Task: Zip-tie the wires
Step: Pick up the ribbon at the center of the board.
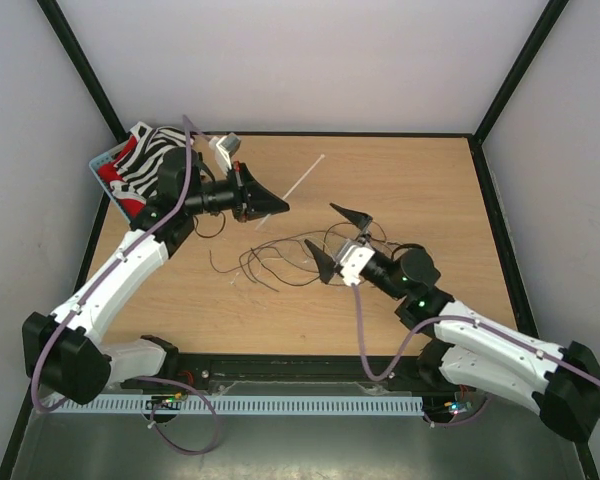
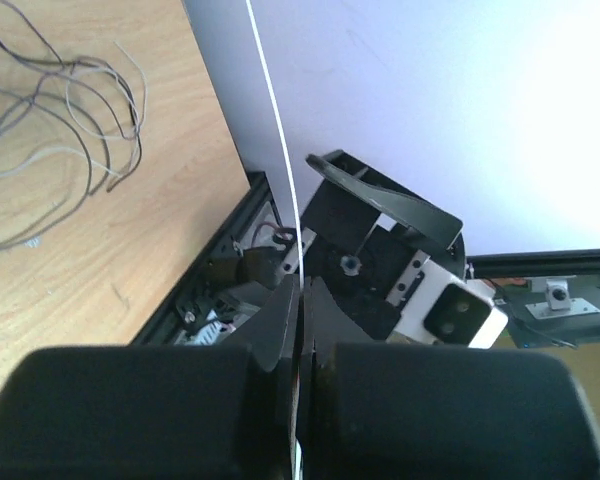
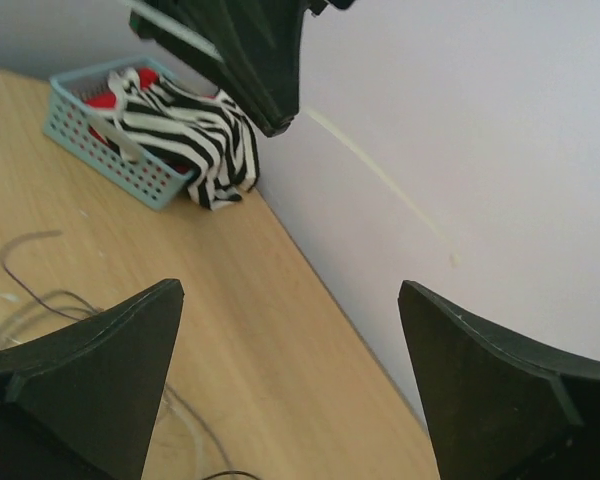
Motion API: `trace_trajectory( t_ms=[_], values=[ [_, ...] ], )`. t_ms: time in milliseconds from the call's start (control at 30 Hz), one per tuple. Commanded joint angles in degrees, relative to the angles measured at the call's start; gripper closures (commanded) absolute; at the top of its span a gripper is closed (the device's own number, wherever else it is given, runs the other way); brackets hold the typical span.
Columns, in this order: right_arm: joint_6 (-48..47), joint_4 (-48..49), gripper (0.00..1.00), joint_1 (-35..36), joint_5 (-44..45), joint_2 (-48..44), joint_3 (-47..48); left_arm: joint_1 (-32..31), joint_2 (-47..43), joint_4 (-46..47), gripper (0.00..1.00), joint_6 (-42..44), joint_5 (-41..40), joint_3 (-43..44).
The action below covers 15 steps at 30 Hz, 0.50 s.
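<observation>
This looks like a robotics lab test cell. A wooden table (image 1: 410, 180) is closed in by plain white walls (image 1: 310, 60) on a black frame (image 1: 78, 60). A left arm (image 1: 120, 280) and a right arm (image 1: 500, 350) are bolted at its near edge, beside a slotted cable duct (image 1: 280, 405).

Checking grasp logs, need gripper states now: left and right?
Left gripper: closed on the zip tie.
Right gripper: open, holding nothing.
</observation>
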Motion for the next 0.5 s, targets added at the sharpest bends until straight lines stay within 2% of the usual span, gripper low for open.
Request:
trace_trajectory(
  t_ms=[0, 67, 200, 333, 467],
  values=[
    [20.1, -4.4, 0.01, 0.3, 2.3, -6.4, -0.1, 0.3, -0.6, 1.6, 1.0, 7.5, -0.8, 2.7],
    [30.6, -8.2, 0.01, 0.3, 4.7, -8.6, 1.2, 0.1, -1.6, 1.6, 1.0, 9.3, -1.4, 2.2],
    [48.3, -12.7, 0.01, 0.3, 2.3, -9.9, 5.0, -0.9, -5.3, 1.7, 1.0, 13.7, -4.8, -0.2],
    [66.1, -5.8, 0.01, 0.3, 2.2, -9.1, 3.8, -2.8, -9.2, 2.3, 1.0, 16.0, -9.0, -3.6],
    [75.7, 0.1, 0.01, 0.3, 1.5, -3.7, 6.2, -5.1, -12.6, 4.2, 1.0, 16.6, -12.5, -6.6]
  ],
)
